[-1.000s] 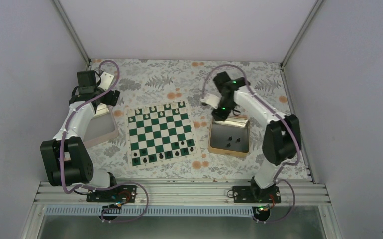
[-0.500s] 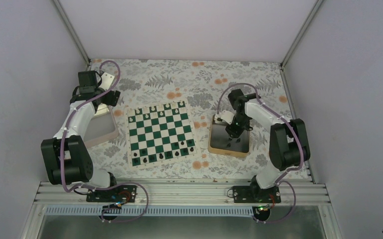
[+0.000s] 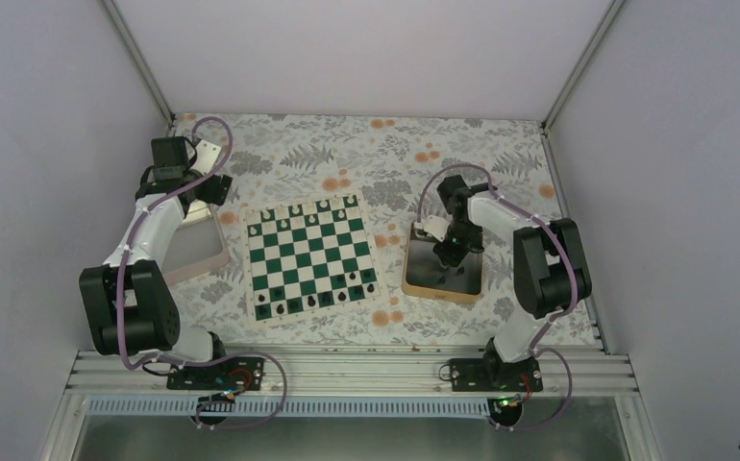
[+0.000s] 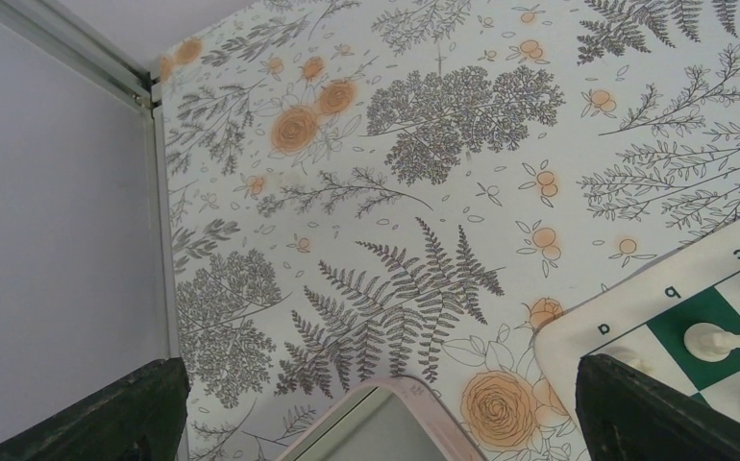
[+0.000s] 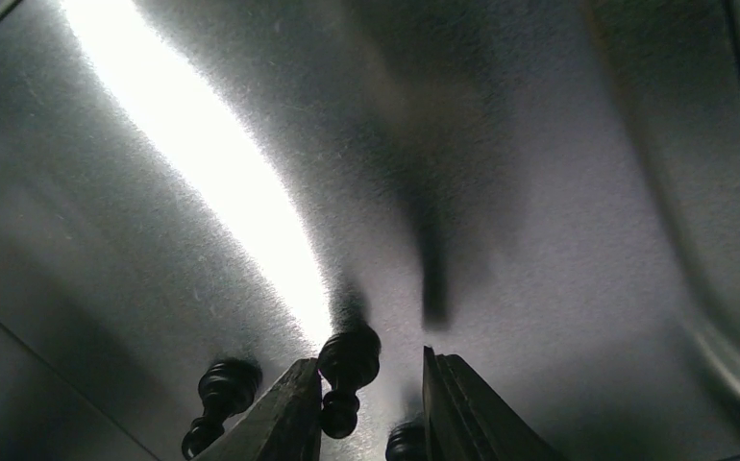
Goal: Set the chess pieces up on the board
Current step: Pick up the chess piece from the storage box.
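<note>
Right wrist view looks down past the right gripper (image 5: 374, 389) into the gold tray (image 5: 539, 192). The jaws are apart and straddle one black chess piece (image 5: 348, 357) on the tray floor. That piece sits right against one finger (image 5: 287, 418) with a clear gap to the other, so nothing is clamped yet. I cannot tell whether it stands or lies. The step in hand looks like a pick. To do it well, the gripper should probably shift sideways until the piece is centred, so both pads meet it together and do not shove it across the slick metal. A second piece (image 5: 220, 392) lies just outside that finger and a third (image 5: 407, 444) shows low between the fingers. The close should therefore be slow, and it should take the first piece alone. In the top external view the tray lies beside the right edge of the board (image 3: 253, 279). Black pieces (image 3: 326, 300) already stand along the board's near edge, so a straight lift should come before the carry there. The left gripper (image 4: 376, 408) hangs over the desk's far left corner by the pinkish-rimmed tray (image 3: 203, 272), its jaws wide apart and empty. It is well out of the way.
</note>
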Available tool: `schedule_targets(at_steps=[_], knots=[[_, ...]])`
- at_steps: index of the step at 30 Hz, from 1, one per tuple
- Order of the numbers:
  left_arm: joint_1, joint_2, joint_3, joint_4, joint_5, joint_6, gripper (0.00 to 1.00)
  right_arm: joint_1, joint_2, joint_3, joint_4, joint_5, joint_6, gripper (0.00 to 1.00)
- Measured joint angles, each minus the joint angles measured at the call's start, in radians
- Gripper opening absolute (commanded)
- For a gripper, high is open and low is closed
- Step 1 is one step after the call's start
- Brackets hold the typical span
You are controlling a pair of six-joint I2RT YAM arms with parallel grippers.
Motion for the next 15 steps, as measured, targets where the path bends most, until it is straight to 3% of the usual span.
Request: schedule_targets(at_steps=[9, 15], knots=[[0.0, 0.009, 0.0, 0.0, 0.0, 0.0, 1.0, 0.0, 0.007, 0.0, -0.003, 0.001, 0.0, 0.1], [0.0, 0.012, 0.0, -0.002, 0.001, 0.0, 1.0, 0.0, 0.005, 0.018, -0.035, 0.002, 0.003, 0.08]])
